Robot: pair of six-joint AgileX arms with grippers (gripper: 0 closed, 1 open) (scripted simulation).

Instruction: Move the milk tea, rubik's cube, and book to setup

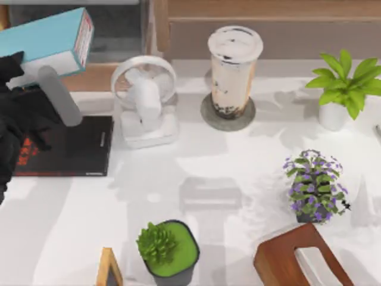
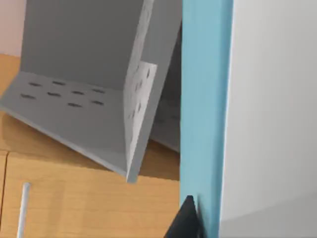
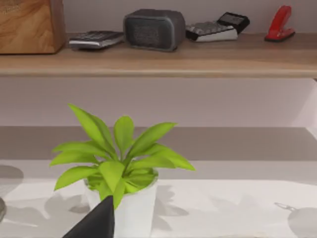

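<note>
My left gripper (image 1: 36, 74) pinches the book (image 1: 44, 39), lifted at the table's (image 1: 238, 179) far-left edge beside the fan (image 1: 146, 101). The milk tea (image 1: 233, 68) stands upright mid-back on a coaster (image 1: 208, 116), open white surface before it

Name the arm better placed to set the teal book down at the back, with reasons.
Left. In the top view the left arm is at the table's left, with the book raised beside it. In the left wrist view a dark fingertip touches its teal cover, and a grey bookend stands beyond it.
</note>
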